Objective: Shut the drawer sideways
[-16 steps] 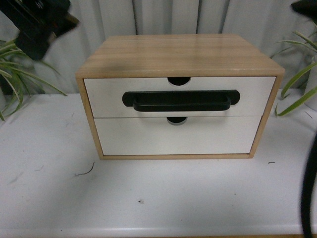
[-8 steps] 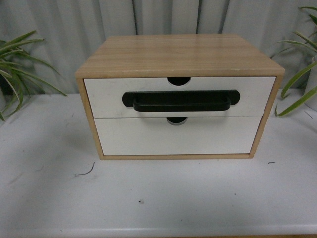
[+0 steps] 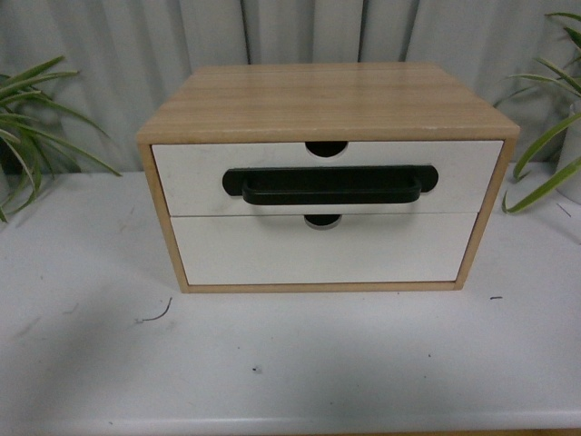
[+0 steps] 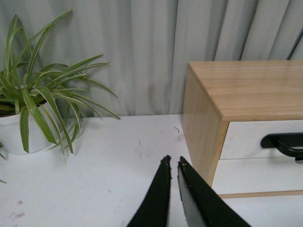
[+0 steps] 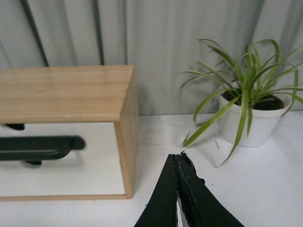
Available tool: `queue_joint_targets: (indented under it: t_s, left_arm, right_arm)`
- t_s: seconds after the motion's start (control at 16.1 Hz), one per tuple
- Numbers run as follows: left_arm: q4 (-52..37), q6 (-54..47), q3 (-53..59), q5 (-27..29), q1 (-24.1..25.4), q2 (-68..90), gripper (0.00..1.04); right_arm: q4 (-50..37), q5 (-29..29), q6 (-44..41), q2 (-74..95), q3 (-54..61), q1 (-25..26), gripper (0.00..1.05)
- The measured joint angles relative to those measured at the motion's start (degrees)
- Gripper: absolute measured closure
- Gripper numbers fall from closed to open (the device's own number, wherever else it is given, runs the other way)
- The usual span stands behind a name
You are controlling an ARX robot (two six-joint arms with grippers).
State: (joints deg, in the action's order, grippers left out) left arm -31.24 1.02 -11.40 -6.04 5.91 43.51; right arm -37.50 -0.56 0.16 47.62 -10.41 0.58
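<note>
On my front camera the drawer (image 3: 327, 177) sits in the upper slot of the wooden cabinet (image 3: 327, 100), its white front flush with the cabinet's front edge as far as I can judge, the long black handle (image 3: 329, 184) running across its middle and a half-round notch (image 3: 326, 148) cut into its top edge. Directly below it is a second white drawer (image 3: 322, 248) without a handle, also flush. The cabinet stands on the white table (image 3: 272, 363) in front of a grey curtain (image 3: 300, 32), with a leafy plant (image 3: 36, 127) to its left and another plant (image 3: 545, 154) to its right, both apart from it. Neither arm shows on the front camera. From the left wrist camera I see the left gripper (image 4: 173, 161) above the table near the cabinet's left front corner, touching nothing, its fingers drawn close with only a thin slit between the tips and nothing held. From the right wrist camera the right gripper (image 5: 179, 155) hangs off the cabinet's right side, fingers pressed together and empty, between the cabinet and the white plant pot (image 5: 248, 125).
</note>
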Motion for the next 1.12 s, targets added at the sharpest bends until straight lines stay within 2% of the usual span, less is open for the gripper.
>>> queue_joint_targets:
  t_s: [0.06, 0.19, 0.25, 0.5, 0.68, 0.87, 1.12]
  left_arm:
    - [0.26, -0.15, 1.36, 0.55, -0.68, -1.92, 1.03]
    - [1.60, -0.20, 3.82, 5.66, -5.77, -6.27, 1.03]
    - [2.78, -0.39, 5.14, 5.40, -6.29, -8.28, 1.03]
    - [7.39, -0.42, 8.11, 6.08, -5.84, -15.96, 1.03]
    - [10.45, -0.42, 9.07, 6.10, -5.84, -20.17, 1.03]
    - [8.33, -0.42, 10.75, 6.10, -5.84, -21.16, 1.03]
    - [10.69, -0.42, 10.73, 6.05, -5.84, -22.56, 1.03]
  right_arm:
    - [0.94, -0.22, -0.07, -1.92, 1.62, -0.96, 1.03]
    - [2.95, 0.55, -0.07, -6.25, 4.09, -0.57, 1.03]
    - [4.44, 0.52, -0.04, -9.01, 5.01, -0.57, 1.03]
    - [10.01, 0.57, -0.04, -17.18, 7.69, -0.57, 1.03]
    - [10.82, 0.57, -0.04, -19.80, 9.66, -0.57, 1.03]
    - [12.72, 0.57, -0.04, -22.56, 9.66, -0.57, 1.03]
    - [14.86, 0.55, -0.07, -25.46, 9.68, -0.57, 1.03]
